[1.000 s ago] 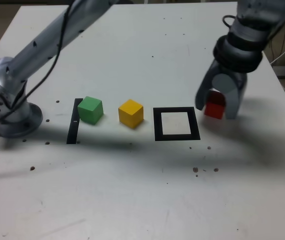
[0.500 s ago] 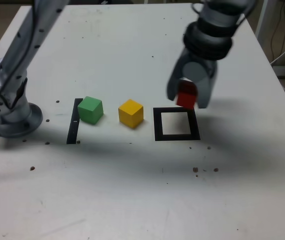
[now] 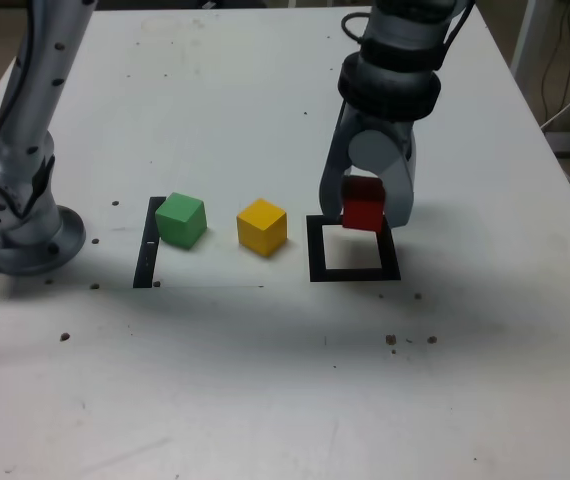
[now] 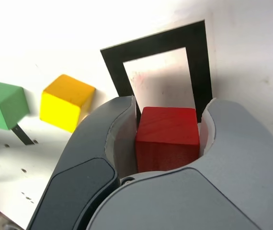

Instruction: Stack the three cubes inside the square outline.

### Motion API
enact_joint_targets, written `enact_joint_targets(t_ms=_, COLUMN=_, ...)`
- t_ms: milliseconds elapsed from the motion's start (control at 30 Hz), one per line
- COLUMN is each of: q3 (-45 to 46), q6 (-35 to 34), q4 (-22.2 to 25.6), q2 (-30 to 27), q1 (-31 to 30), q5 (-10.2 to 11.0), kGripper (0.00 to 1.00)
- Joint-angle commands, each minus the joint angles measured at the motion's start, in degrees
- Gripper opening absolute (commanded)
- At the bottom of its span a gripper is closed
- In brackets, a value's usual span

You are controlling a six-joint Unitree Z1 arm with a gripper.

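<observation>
Red cube [image 3: 363, 207] is hanging pinched in the end effector [image 3: 365, 215], above the far edge of the square outline [image 3: 354, 271], not touching the bench [image 3: 265, 380]. Outline's white centre is holding nothing. Yellow cube [image 3: 262, 226] and green cube [image 3: 181, 219] are sitting on the bench toward the exterior view's left.

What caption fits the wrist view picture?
Gripper clamps the red cube above the black square outline.
</observation>
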Motion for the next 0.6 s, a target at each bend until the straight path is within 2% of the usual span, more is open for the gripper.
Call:
enact_joint_targets(t_ms=0, q3=0.8, q6=-0.7, q4=-0.7, q2=-0.4, q1=0.2, q5=-0.9, kGripper=0.35)
enact_joint_targets(t_ms=167, q3=2.4, q6=-1.1, q4=-2.0, q2=-0.2, q1=1.2, q5=-2.0, kGripper=0.35)
enact_joint_targets(t_ms=567, q3=6.8, q6=-1.1, q4=-6.4, q2=1.5, q1=2.9, q5=-2.1, kGripper=0.35)
